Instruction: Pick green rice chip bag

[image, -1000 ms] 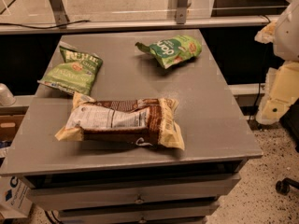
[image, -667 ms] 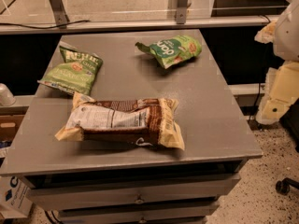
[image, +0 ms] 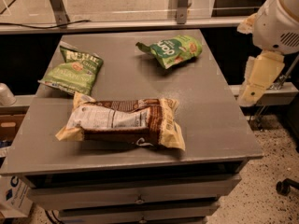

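Green with white lettering, the chip bag (image: 172,50) lies near the far right corner of the bench (image: 210,106). It is left of the pincer (image: 258,80) and a little farther back, with bare bench top and the bench's right edge between them. The pincer hangs off the bench's right side, touching nothing; it is fully open. Judging by that gap, the step in hand is the approach, with no grasp begun. The next move calls for carrying the pincer leftward over the edge to above the bag's puffy middle, then lowering onto it. The flat bag (image: 72,69), much farther left, and the brown bag (image: 124,122), left and nearer the camera, lie well apart from that path.
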